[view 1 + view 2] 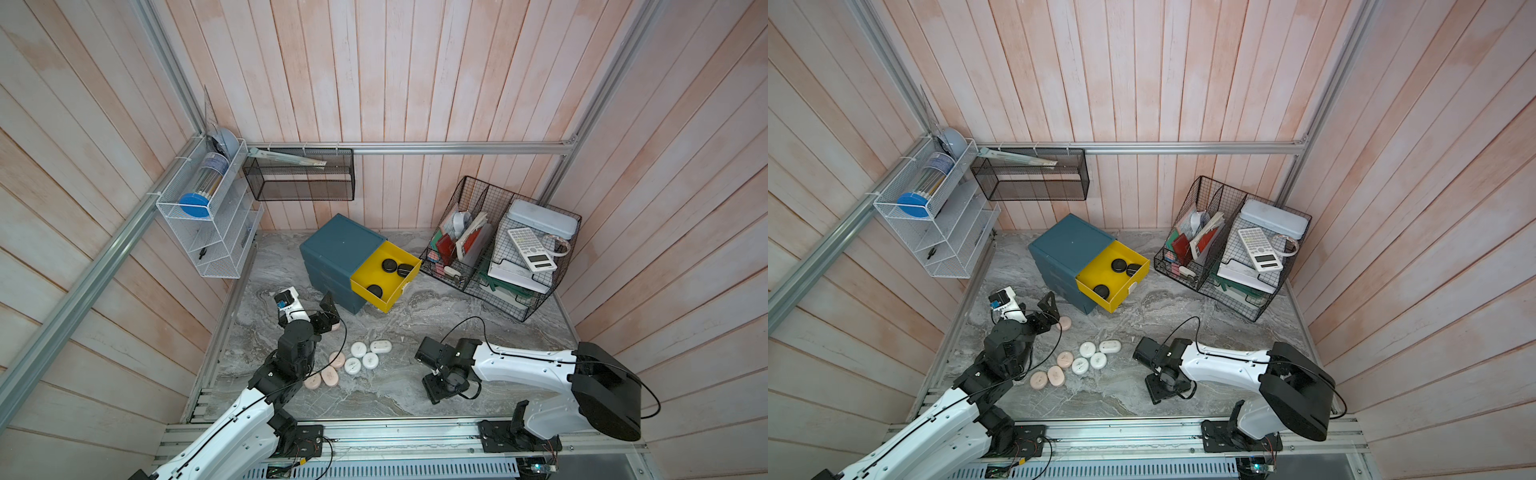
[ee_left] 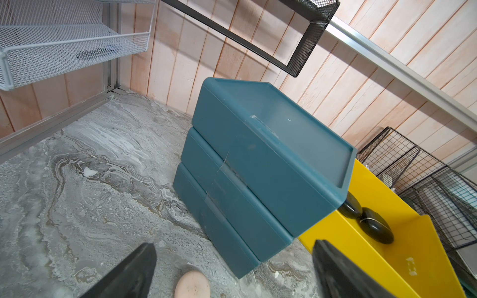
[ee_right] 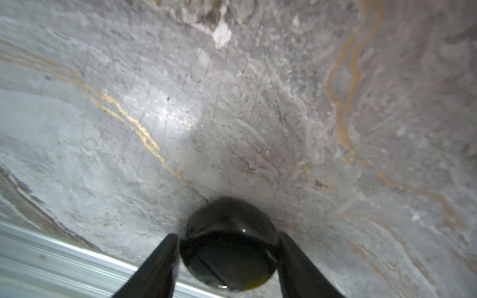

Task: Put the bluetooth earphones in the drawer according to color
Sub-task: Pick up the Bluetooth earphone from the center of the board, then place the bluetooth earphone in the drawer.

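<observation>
- Cabinet (image 1: 340,243) – dark teal, three levels – stands mid-frame in both top views on the marble table (image 1: 415,328), just left of the black wire basket (image 1: 498,270).
- Its top level, the yellow drawer (image 1: 361,279), stands open toward the lower right. The two teal fronts under it sit flush.
- Three black cases (image 1: 389,264) lie inside the yellow drawer: two touching near its back, one alone near the front corner.
- Fourth black case (image 3: 229,252): lower centre of the right wrist view, between the fingers of the right gripper (image 3: 228,236). The jaws are partly closed, with one finger against each side of it. Cannot tell whether it is lifted off the marble.
- In the top views that gripper points down at the table, lower centre-right, well apart from the cabinet. The case is hidden under it there.
- Four white cases (image 1: 358,349) are clustered on the table, lower centre.
- Three pink cases (image 1: 329,376) run in a diagonal row just lower left of the white ones.
- Lone pink case (image 1: 1064,323): higher up, near the cabinet's lower left corner.
- Left gripper (image 2: 235,243): jaws spread full wide, holding nothing. In the left wrist view the lone pink case lies on the marble at the bottom edge, under the gap, with the cabinet ahead.
</observation>
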